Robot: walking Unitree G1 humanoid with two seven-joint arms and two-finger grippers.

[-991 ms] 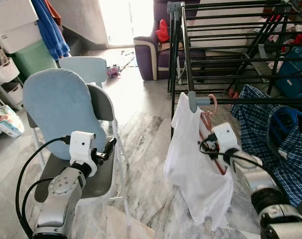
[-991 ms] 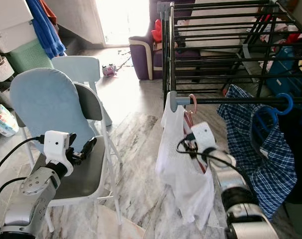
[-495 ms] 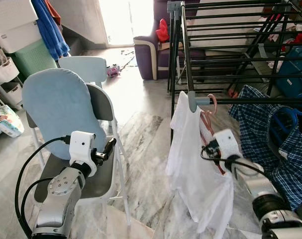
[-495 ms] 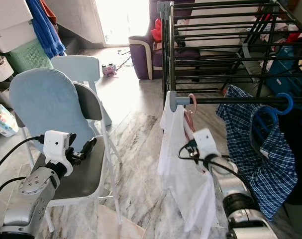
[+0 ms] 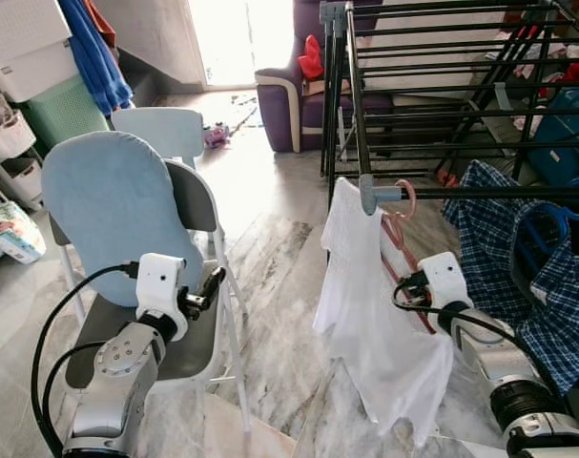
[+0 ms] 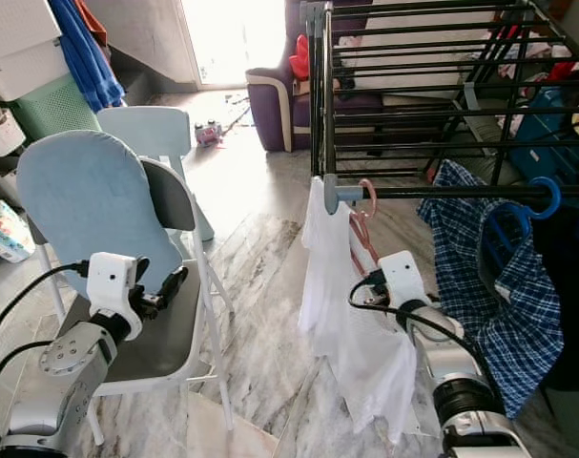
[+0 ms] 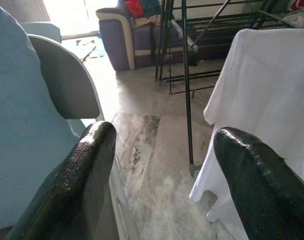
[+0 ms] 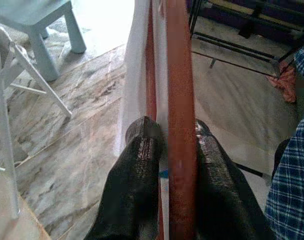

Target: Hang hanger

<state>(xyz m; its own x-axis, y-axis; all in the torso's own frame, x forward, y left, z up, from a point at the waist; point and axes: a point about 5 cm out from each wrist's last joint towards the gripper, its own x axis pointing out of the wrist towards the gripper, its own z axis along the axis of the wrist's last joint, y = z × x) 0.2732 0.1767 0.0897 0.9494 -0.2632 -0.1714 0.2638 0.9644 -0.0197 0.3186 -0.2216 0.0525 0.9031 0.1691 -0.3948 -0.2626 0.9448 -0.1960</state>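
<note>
A pinkish-red hanger (image 5: 400,234) carries a white shirt (image 5: 365,315). Its hook rests over the end of the black rail (image 5: 480,193) of the drying rack. My right gripper (image 5: 412,285) is shut on the hanger's lower bar, just right of the shirt. In the right wrist view the red bar (image 8: 180,100) runs between the two black fingers (image 8: 141,165). My left gripper (image 5: 211,284) hovers open and idle over the chair seat, with its fingers (image 7: 86,170) spread wide and nothing between them.
A grey folding chair (image 5: 198,205) with a blue cushion stands at the left. A blue checked shirt (image 5: 504,248) on a blue hanger (image 6: 547,200) hangs further right on the same rail. The rack's upper bars (image 5: 432,57) and a purple sofa (image 5: 284,95) lie behind.
My right gripper has dropped slightly and drawn back with the hanger. The white shirt has swung and settled. The left arm has barely moved.
</note>
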